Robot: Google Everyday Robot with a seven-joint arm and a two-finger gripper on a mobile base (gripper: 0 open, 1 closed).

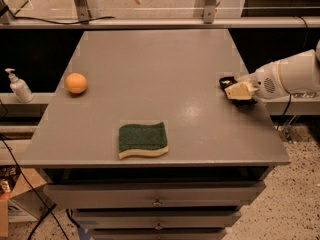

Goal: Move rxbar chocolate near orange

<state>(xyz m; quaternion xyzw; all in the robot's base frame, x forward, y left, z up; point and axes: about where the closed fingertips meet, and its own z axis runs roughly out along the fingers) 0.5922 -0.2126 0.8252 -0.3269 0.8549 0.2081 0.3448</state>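
The orange [76, 83] sits on the grey table [160, 74] near its left edge. The rxbar chocolate [227, 82] is a black bar lying at the table's right edge, mostly hidden under my gripper. My gripper [239, 91] reaches in from the right on a white arm and sits low over the bar, right on it. The bar is far across the table from the orange.
A green-and-yellow sponge [142, 139] lies near the front edge, left of centre. A white pump bottle [19, 86] stands on a shelf beyond the table's left side. Drawers [157, 199] run under the table front. A rail with posts [150, 21] crosses behind.
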